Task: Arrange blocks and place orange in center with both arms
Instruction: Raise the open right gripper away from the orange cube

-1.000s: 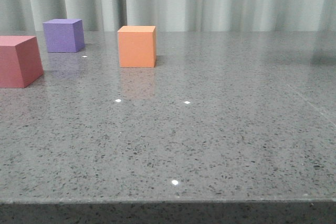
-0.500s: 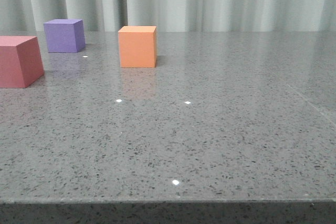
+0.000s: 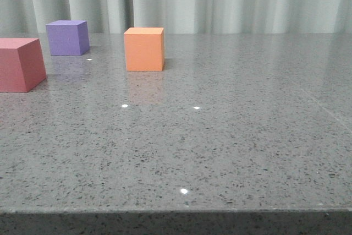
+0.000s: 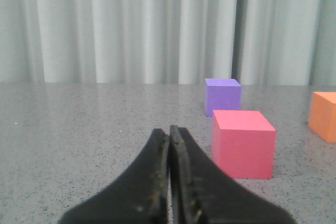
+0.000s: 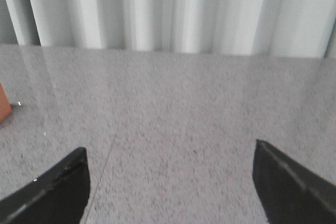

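The orange cube (image 3: 144, 49) is sitting left of centre toward the far side of the grey speckled table (image 3: 231, 136), and neither arm is showing in the front view. Over on the left wrist camera, the left gripper (image 4: 169, 135) is hovering low above the tabletop with its two black fingers pressed together, nothing between them. The red-pink cube (image 4: 243, 143) is standing just beyond and off to one side of those closed tips, apart from them. The purple cube (image 4: 222, 96) is sitting farther back behind the red-pink one, and the orange cube is peeking in at the frame edge, well apart from the gripper.

The right gripper (image 5: 170, 182) is holding its fingers spread wide, one dark finger (image 5: 55, 190) at each lower corner, bare table showing between them. Only a sliver of the orange cube is showing at the edge of that view, well away from the fingers.

In the front view the red-pink cube (image 3: 21, 64) is sitting nearest at the left edge, the purple cube (image 3: 67, 37) behind it, the orange one to their right, all three apart from each other. A pale pleated curtain (image 3: 220, 1) is hanging behind the table. Small bright light spots are glinting on the surface. Nothing is standing between the cubes and either gripper, and no writing is readable anywhere.
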{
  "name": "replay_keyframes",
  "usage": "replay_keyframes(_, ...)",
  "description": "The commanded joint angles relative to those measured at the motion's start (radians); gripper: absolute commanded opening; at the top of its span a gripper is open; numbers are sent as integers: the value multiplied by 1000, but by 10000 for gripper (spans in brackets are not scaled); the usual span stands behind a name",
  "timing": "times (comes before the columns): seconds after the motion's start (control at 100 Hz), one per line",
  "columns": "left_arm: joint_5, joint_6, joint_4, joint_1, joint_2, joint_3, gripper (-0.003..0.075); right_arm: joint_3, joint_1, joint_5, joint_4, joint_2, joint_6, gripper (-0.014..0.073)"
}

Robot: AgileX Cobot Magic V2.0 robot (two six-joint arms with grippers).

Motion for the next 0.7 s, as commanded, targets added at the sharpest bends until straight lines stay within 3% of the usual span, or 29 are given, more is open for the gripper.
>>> replay_keyframes(0.0,-82,-3,-7,0,-31,42,-20,-25,-6,-29,-19,1,1,570)
replay_keyframes(0.11,-82,-3,-7,0,-31,42,-20,-25,-6,-49,-19,1,1,419)
replay_keyframes(0.3,-82,-3,-7,0,-31,42,-20,-25,-6,-45,-19,1,1,54)
replay_keyframes(0.4,-82,-3,-7,0,-31,42,-20,-25,-6,-45,-19,1,1,-74)
replay_keyframes(0.69,-76,-3,-7,0,-31,7,-20,-25,-6,-39,-19,1,1,-68)
